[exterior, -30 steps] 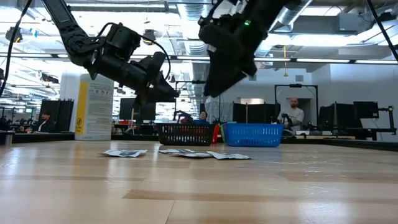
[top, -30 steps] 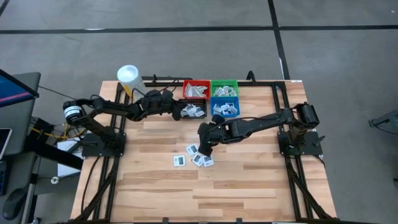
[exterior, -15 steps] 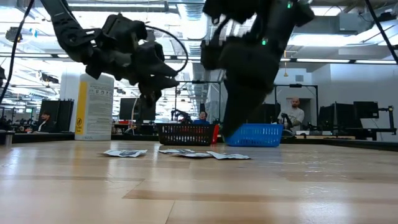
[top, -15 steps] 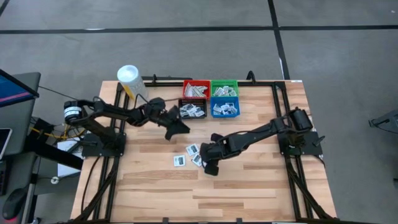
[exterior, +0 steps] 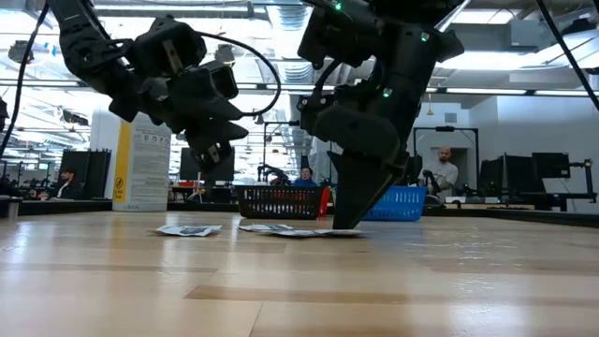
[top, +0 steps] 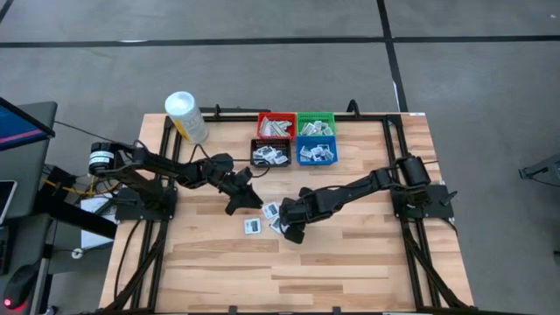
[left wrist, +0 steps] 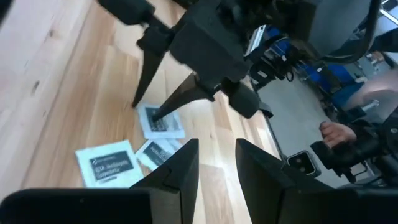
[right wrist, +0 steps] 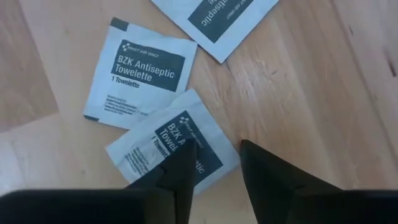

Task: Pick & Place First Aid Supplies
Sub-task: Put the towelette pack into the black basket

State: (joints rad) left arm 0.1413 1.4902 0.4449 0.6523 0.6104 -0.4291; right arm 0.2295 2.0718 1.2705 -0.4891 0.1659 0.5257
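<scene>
**A:** What are you looking at over there?

**B:** A pale wooden table [top: 350, 262] is sitting under me, with an open workshop stretching behind it. I am bringing my right gripper [right wrist: 214, 163] down onto the loose antiseptic towelette packets [right wrist: 174, 147] lying near the middle of the boards. My fingers are standing a narrow gap apart, straddling the edge of the nearest packet, and they are holding nothing.

**A:** And your other arm?

**B:** My left gripper [top: 241, 199] is hovering just beside the same cluster, above the wood, its fingers also parted a little and empty. The black bin [top: 270, 154], red bin [top: 275, 125], green bin [top: 315, 124] and blue bin [top: 316, 152] are waiting at the far edge with packets already inside, and the white tub [top: 185, 115] is standing off to the side.

**A:** What is worrying you?

**B:** These packets are lying flat and overlapping. I am thinking my fingertips could skid over the foil and push it along instead of lifting it, or pinch two at once. My arms are also working close together, so they could collide.
</scene>
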